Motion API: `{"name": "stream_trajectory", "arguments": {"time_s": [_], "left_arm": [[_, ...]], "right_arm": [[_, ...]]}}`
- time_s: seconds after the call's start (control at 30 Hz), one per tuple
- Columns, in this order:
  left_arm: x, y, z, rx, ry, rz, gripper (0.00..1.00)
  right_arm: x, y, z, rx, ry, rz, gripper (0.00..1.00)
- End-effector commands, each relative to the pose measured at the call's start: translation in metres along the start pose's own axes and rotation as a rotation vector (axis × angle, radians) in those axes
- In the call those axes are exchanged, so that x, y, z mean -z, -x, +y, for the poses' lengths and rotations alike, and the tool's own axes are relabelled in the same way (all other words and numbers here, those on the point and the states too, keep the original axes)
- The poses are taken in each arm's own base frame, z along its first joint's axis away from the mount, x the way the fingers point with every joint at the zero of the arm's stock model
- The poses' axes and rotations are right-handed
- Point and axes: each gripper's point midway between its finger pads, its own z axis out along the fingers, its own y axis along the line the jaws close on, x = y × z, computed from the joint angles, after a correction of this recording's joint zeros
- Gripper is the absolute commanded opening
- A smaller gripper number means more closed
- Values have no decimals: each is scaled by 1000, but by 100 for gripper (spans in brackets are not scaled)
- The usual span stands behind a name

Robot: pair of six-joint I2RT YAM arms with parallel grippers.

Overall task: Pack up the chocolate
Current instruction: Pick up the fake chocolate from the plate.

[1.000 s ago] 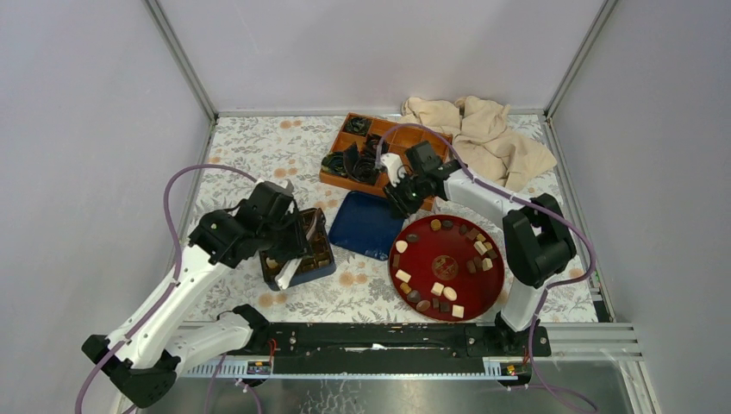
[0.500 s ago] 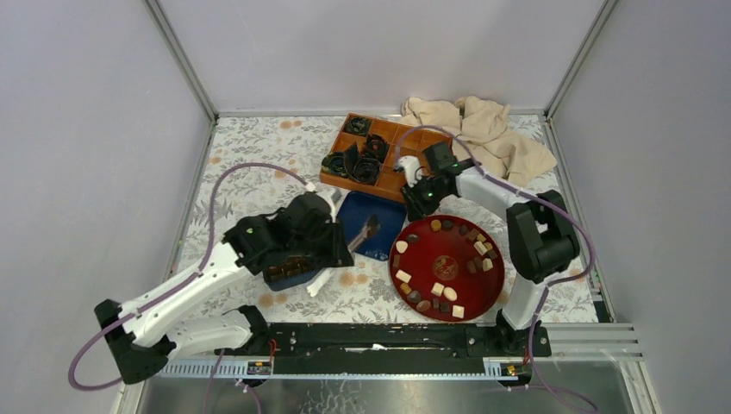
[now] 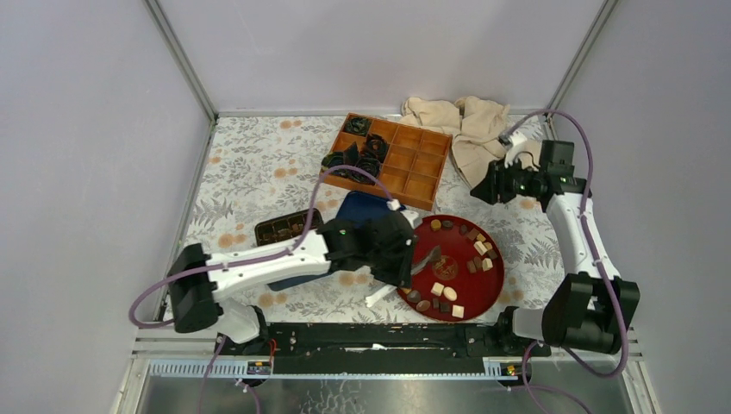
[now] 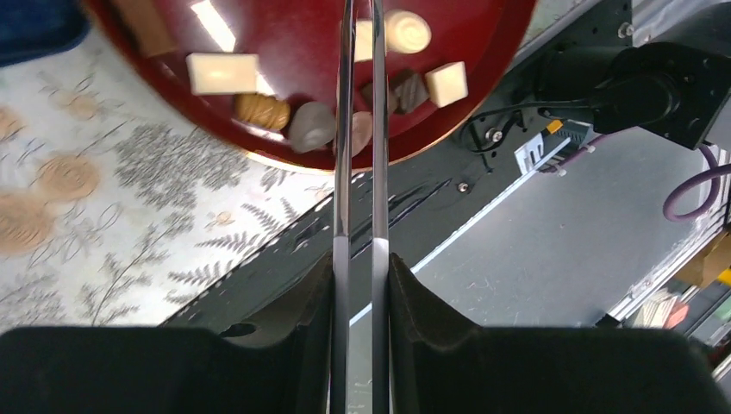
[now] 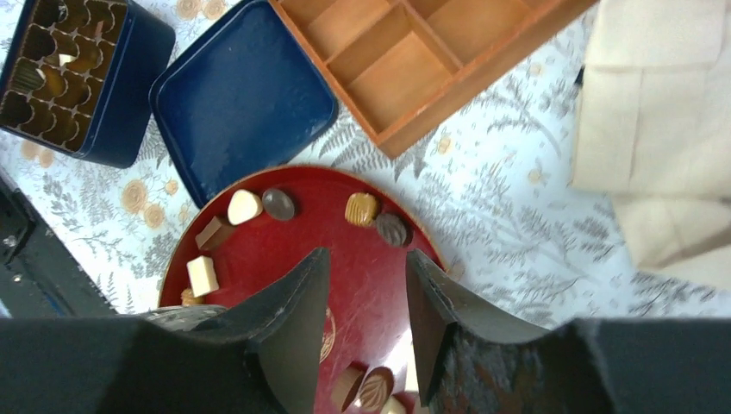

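Note:
Several chocolates (image 3: pixel 438 289), dark, brown and cream, lie round the red plate (image 3: pixel 457 246). My left gripper (image 3: pixel 405 250) is shut on metal tongs (image 3: pixel 428 261), whose tips reach over the plate's left half. In the left wrist view the left gripper (image 4: pixel 362 259) clamps the tongs (image 4: pixel 360 129) above the chocolates (image 4: pixel 222 72) on the plate (image 4: pixel 293 43). My right gripper (image 3: pixel 480 184) is open and empty, raised at the back right. In its wrist view the right gripper (image 5: pixel 366 254) hangs over the plate (image 5: pixel 284 250) and chocolates (image 5: pixel 245 207).
A blue box with a gold insert (image 3: pixel 284 228) (image 5: pixel 73 73) stands left of the plate, half hidden by my left arm. Its blue lid (image 3: pixel 362 207) (image 5: pixel 246 95) lies beside it. A wooden divided tray (image 3: pixel 414 164) holds black paper cups (image 3: pixel 358 159). A beige cloth (image 3: pixel 470 129) lies at the back right.
My left arm swung right with the tongs, from the blue box to over the red plate. My right arm drew back from the wooden tray to the back right, above the cloth.

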Motion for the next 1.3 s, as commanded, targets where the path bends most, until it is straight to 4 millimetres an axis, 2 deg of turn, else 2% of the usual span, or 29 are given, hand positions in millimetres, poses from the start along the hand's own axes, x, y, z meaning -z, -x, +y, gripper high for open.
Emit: {"name": "stream_trajectory", "arguments": {"time_s": [0.0,0.33,0.5,0.63,0.73,0.83,0.93,1.27], "left_arm": [[-11,22,-45,-127,-101,-54,30],[-38,20,-66,-245,-119,-31,39],[-52,26,-65,-283,-79,-16,41],[-62,32,-66,-247,-35,-4,43],[-71,32,-58,-192,33,19,43],[-72,32,-49,-145,107,32,44],[-71,37,-48,-133,136,19,44],[-82,34,-69,-150,99,55,45]], "right_arm": [[15,-19,18,-76,56,-15,46],[29,-27,8,-101,-1,-59,49],[29,-29,6,-111,3,-58,49],[29,-30,5,-112,-1,-55,49],[29,-30,5,-113,0,-56,49],[29,-30,5,-115,5,-56,49],[29,-30,6,-116,12,-57,49],[29,-30,8,-113,21,-58,49]]}}
